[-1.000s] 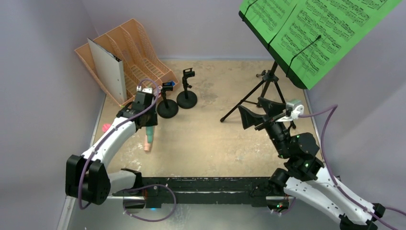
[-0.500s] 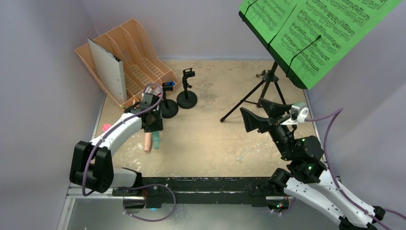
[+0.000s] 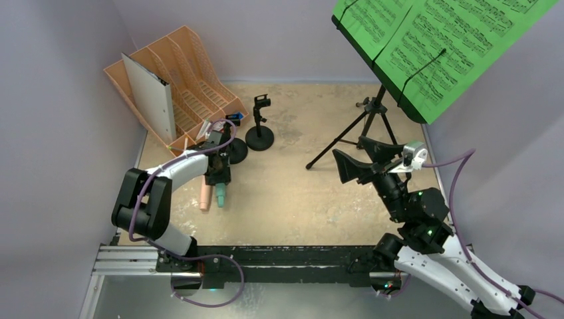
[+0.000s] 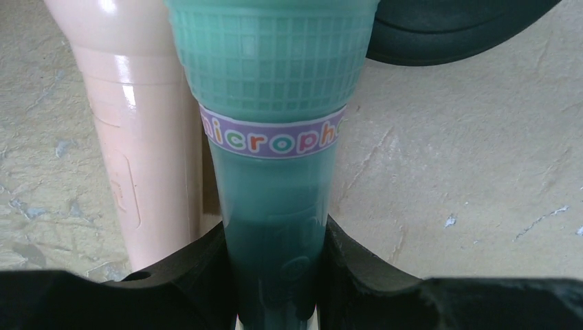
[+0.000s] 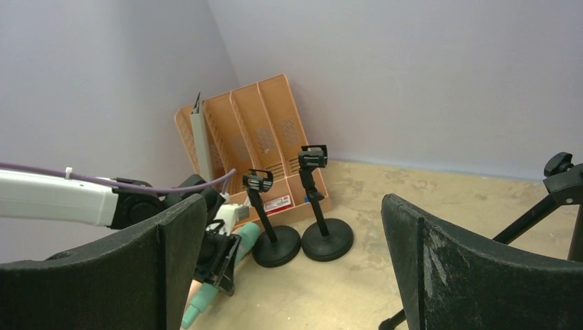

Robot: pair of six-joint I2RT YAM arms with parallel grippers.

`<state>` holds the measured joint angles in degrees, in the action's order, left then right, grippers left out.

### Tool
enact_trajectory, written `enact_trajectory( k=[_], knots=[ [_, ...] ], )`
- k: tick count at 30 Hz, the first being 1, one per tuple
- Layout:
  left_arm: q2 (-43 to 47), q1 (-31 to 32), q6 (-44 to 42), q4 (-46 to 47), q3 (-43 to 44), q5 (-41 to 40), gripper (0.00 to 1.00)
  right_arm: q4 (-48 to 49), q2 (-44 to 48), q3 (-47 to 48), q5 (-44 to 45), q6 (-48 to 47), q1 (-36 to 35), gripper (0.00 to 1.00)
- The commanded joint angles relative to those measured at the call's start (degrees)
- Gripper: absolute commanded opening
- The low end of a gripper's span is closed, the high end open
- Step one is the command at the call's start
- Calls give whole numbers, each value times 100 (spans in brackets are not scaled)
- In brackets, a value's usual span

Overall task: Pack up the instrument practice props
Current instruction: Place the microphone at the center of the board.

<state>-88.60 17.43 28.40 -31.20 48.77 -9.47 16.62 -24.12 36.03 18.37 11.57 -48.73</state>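
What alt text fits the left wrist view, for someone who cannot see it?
The left gripper is closed on the handle of a teal toy microphone, whose grid-patterned head points away from the camera, with a purple lettered band below it. A pink toy microphone lies alongside at left on the tan table. A black round base edges in at top right.

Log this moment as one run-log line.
left gripper: shut on teal microphone, beside pink microphone | right gripper: open, empty | tripod: standing
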Motion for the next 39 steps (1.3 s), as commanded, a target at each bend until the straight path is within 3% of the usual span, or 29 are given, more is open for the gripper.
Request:
enact_trajectory(
  k=[1,11,20,39],
  knots=[
    [94,-96,106,24,-22,-536,29,146,-80,16,-9,37,0,99],
    [315,-247,142,-109,-156,-896,40,144,-177,27,-99,22,-5,99],
    [308,-258,224,-87,-179,-757,48,140,-220,38,-144,29,-1,99],
    [1433,-258,427,-758,-91,-1372,48,140,-277,33,-141,12,-5,99]
  ],
)
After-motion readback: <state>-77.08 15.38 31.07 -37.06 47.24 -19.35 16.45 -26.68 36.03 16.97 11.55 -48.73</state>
